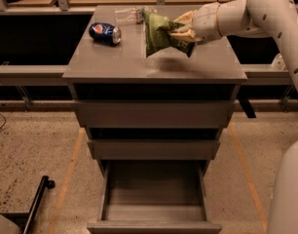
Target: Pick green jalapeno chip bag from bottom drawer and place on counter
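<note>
Green crinkly jalapeno chip bag (158,33), clamped in the cream two-finger gripper (180,30) over the flat grey bench (115,62), should be lowered until it rests there before release.

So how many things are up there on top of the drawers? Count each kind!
Green jalapeno chip bag: 1, held by the gripper over the counter
Blue soda can: 1, lying on its side
Clear plastic item: 1, at the back edge
White bowl: 1, hidden behind the gripper
Total: 4
</note>
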You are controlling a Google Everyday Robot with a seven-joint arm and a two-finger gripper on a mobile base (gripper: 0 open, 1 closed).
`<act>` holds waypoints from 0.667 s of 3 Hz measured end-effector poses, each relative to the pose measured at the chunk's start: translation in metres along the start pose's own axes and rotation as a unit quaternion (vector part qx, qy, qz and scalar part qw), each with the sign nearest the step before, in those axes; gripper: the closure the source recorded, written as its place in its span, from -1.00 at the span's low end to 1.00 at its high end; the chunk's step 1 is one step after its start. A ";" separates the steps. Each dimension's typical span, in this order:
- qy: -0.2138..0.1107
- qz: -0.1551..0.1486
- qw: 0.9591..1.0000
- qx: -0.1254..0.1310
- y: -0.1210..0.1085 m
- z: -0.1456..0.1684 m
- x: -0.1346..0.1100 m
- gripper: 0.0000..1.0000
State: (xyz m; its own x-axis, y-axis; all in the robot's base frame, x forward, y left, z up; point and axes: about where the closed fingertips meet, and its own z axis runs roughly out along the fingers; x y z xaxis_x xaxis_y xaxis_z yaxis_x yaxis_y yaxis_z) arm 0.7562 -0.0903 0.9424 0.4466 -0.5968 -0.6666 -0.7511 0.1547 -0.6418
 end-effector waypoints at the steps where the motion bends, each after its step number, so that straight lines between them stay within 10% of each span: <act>1: 0.017 0.010 1.000 0.024 -0.022 0.001 0.016 -0.06; 2: 0.015 0.010 1.000 0.022 -0.021 0.004 0.015 -0.55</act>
State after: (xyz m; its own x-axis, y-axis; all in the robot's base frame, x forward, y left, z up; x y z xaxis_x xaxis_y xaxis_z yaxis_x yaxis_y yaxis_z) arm 0.7803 -0.0994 0.9443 0.4165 -0.6172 -0.6675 -0.7370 0.2006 -0.6454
